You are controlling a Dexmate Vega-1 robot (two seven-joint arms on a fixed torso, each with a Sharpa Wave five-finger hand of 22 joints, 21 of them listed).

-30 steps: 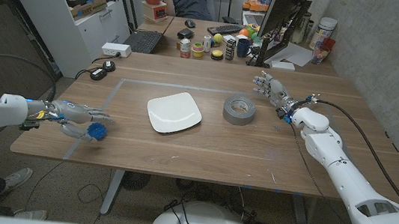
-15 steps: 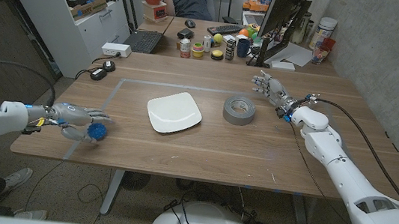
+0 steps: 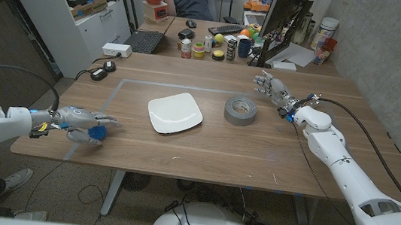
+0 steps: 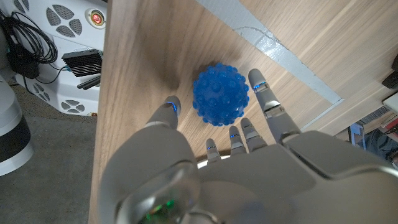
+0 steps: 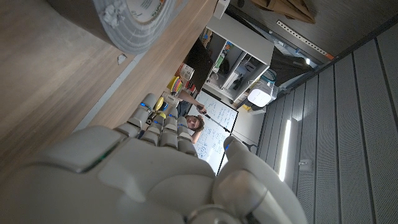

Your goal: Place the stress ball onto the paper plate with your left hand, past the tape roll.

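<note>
Wooden table [image 3: 204, 147] — knobbly blue stress ball [image 4: 220, 94] between left hand [image 3: 82, 124] fingers [image 4: 268, 101].

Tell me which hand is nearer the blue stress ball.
Left. The left hand is right at the stress ball, fingers spread around it near the table's front-left edge. The right hand is across the table, beyond the tape roll.

The left robot hand [image 3: 82, 125] has stayed near the table's left edge; the stress ball [image 3: 97, 132] lies under its fingertips.
</note>
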